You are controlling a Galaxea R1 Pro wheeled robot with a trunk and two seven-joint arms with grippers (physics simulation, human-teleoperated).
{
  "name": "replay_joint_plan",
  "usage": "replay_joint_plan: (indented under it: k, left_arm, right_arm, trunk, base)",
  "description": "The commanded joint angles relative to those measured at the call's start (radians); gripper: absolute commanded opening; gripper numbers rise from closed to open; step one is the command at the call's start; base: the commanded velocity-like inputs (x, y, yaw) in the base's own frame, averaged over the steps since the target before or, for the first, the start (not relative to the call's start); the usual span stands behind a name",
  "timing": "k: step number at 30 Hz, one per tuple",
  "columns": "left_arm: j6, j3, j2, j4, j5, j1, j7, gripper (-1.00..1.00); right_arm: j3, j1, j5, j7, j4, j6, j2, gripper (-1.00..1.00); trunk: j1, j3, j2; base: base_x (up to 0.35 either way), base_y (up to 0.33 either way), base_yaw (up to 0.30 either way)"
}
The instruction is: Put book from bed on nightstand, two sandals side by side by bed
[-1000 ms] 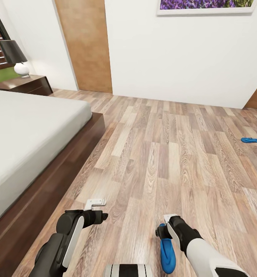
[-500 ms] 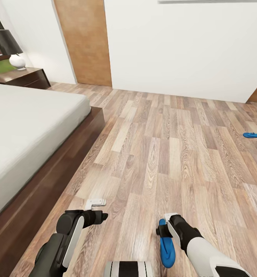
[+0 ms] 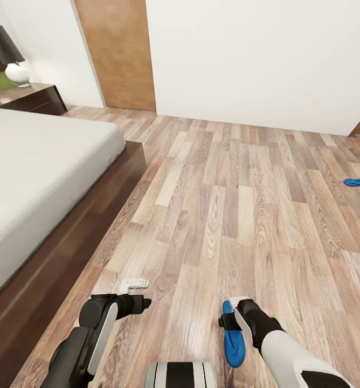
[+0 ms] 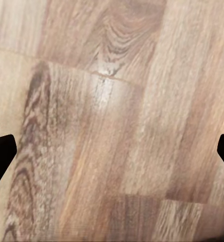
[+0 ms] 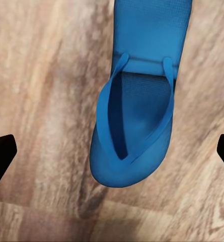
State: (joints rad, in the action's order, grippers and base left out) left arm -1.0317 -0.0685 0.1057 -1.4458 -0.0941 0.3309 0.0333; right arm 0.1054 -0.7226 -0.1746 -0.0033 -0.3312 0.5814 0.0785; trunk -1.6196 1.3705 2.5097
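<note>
One blue sandal (image 3: 233, 342) lies flat on the wood floor right under my right gripper (image 3: 236, 305). In the right wrist view this sandal (image 5: 134, 126) sits between the wide-apart fingertips, which do not touch it. The second blue sandal (image 3: 358, 182) lies far off at the right on the floor. The bed (image 3: 34, 178) with its off-white mattress runs along the left. A dark nightstand (image 3: 26, 98) stands behind it. My left gripper (image 3: 133, 284) hangs open over bare floor beside the bed frame. The book is out of view.
A lamp with a black shade (image 3: 10, 59) stands on the nightstand. A brown wooden door panel (image 3: 115, 54) and a white wall (image 3: 255, 59) close the far side. Wood floor (image 3: 228, 205) stretches between the bed and the far sandal.
The whole view has shifted: the room's things sit higher in the picture and the wall picture has left the top edge. Both arms keep their pose, and the near sandal sits closer under my right gripper.
</note>
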Motion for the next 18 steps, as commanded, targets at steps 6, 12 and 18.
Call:
replay_joint_plan:
  k: [6,12,18]
  left_arm:
    - [-0.004,0.000,0.000,-0.002,-0.007,0.000,0.004,1.00]
    - [-0.004,0.000,0.000,-0.007,-0.007,0.000,0.004,1.00]
    - [-0.004,0.000,-0.001,-0.015,-0.008,0.000,0.004,1.00]
  right_arm:
    - [0.008,-0.004,-0.009,0.000,-0.002,0.005,0.001,1.00]
    - [0.008,-0.006,-0.009,-0.001,-0.002,0.005,0.001,1.00]
    - [0.008,-0.016,-0.009,-0.001,-0.002,0.005,0.001,1.00]
  trunk:
    - [0.000,0.001,0.000]
    - [0.000,0.001,0.000]
    - [0.000,0.001,0.000]
  base:
    - [0.000,0.000,0.000]
    - [0.000,0.000,0.000]
    - [0.000,0.000,0.000]
